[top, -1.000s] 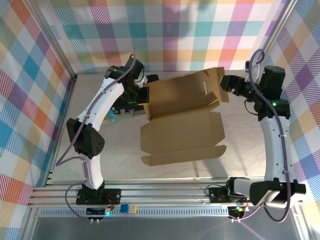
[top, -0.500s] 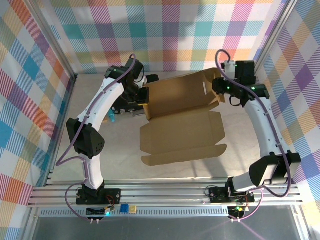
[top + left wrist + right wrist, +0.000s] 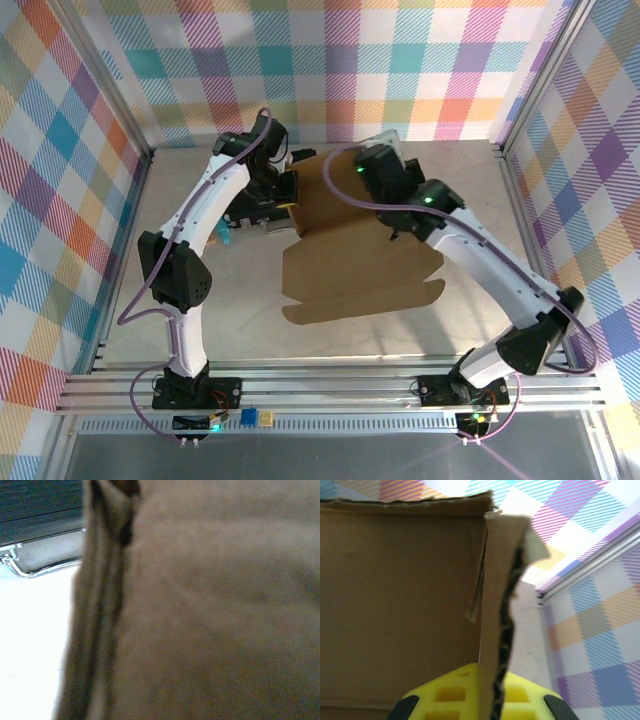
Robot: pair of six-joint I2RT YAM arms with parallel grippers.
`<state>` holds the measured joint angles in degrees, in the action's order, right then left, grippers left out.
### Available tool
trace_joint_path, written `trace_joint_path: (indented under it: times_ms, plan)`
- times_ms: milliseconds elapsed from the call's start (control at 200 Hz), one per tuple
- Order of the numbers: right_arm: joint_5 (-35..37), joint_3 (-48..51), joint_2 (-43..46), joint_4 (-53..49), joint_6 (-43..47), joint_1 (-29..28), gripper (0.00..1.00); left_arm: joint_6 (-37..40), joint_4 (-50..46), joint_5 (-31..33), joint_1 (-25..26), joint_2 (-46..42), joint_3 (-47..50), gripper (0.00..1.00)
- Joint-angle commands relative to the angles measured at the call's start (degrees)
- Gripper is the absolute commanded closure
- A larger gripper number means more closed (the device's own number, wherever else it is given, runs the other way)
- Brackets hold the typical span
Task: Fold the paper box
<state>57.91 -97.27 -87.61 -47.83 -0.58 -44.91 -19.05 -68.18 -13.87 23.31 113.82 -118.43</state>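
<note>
The paper box (image 3: 350,275) is a brown cardboard sheet, partly folded, in the middle of the table. Its near panel lies flat and its far panel stands up under my right arm. My left gripper (image 3: 289,190) is at the far left edge of the box, shut on that edge. In the left wrist view, blurred cardboard (image 3: 210,610) sits close against the camera and hides the fingers. My right gripper (image 3: 492,700) is shut on an upright side flap (image 3: 502,580). The flap's torn edge is pinched between the yellow fingers (image 3: 447,695), with the box's inner wall (image 3: 395,605) to the left.
A black hard case (image 3: 40,500) with a metal latch (image 3: 20,567) lies behind the box's left edge, under my left arm (image 3: 215,195). A small blue object (image 3: 222,238) lies beside it. Aluminium frame posts (image 3: 525,110) and checked walls enclose the table.
My right arm has swung from the right side across the top of the box, and its gripper has closed on the side flap. The far panel still stands up. My left arm has stayed put.
</note>
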Motion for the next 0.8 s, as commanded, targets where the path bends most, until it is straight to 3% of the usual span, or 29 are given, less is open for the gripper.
trace_joint_path:
  times_ms: [0, 310, 420, 550, 635, 720, 795]
  plan:
    - [12.42, -4.32, -3.5, -0.37, 0.38, -3.19, 1.0, -0.2, 0.31, -2.54, 0.07, 0.93, -0.99, 1.0]
    - [13.61, -13.72, -12.32, -3.66, 2.53, -4.31, 1.0, 0.78, 3.4, -4.45, -0.02, -0.55, 2.02, 1.0]
    - [7.65, -18.73, -12.06, -6.11, 3.41, -4.27, 0.86, 0.52, 11.95, -11.06, -1.08, -3.43, 8.87, 1.0]
    - [-8.44, -28.92, -11.98, -13.12, 3.47, -2.63, 0.7, -3.34, 29.32, -20.57, -2.89, -6.86, 21.99, 1.0]
    - [-16.91, -37.39, -13.62, -19.54, 1.11, -1.05, 0.6, -5.73, 39.21, -24.36, -3.14, -7.8, 27.81, 1.0]
    - [-30.53, -43.91, -15.04, -25.06, -0.24, 0.14, 0.49, -9.49, 50.14, -28.19, -3.29, -8.0, 32.89, 1.0]
    - [-36.03, -47.78, -14.46, -26.57, -3.59, 0.44, 0.41, -12.35, 57.62, -29.26, -3.27, -7.38, 35.72, 1.0]
